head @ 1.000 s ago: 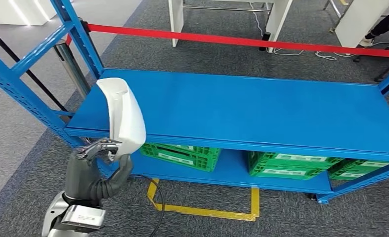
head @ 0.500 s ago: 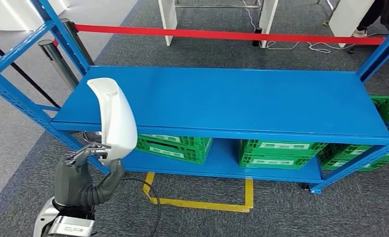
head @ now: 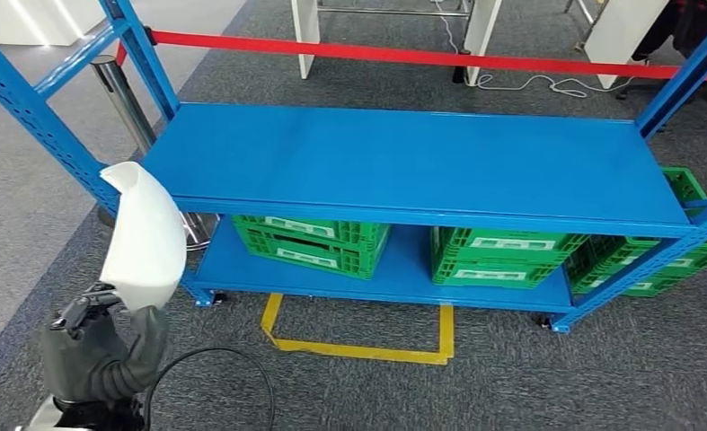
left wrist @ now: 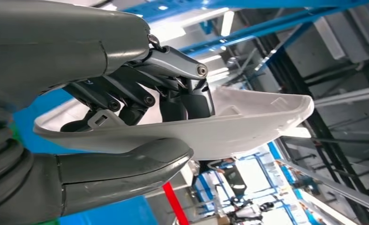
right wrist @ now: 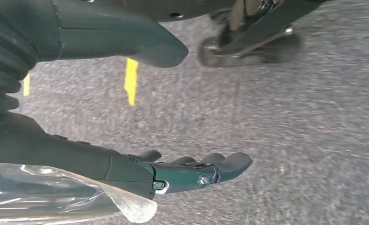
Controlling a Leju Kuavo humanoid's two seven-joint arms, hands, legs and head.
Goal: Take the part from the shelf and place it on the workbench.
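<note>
Off the blue shelf's (head: 403, 162) left edge, white part (head: 145, 235) held upright by left hand (head: 98, 346), right hand (right wrist: 173, 171) seen spread over carpet (right wrist: 290, 140), nothing held.

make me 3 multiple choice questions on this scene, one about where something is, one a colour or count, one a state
1. Where is the white part?
A. lying on the top shelf
B. held up in the left hand, off the shelf
C. inside a green crate

2. What colour is the shelf?
A. blue
B. yellow
C. grey

3. How is the right hand?
A. holding the white part
B. pressing on a crate
C. open, holding nothing, over the grey carpet

Answers:
1 B: the head view shows the part standing up from the left hand, to the left of the shelf, and the left wrist view shows fingers and thumb clamped on it.
2 A: its boards and posts are blue; the green crates sit on the lower board.
3 C: the right wrist view shows its fingers stretched out with only carpet beyond them.
</note>
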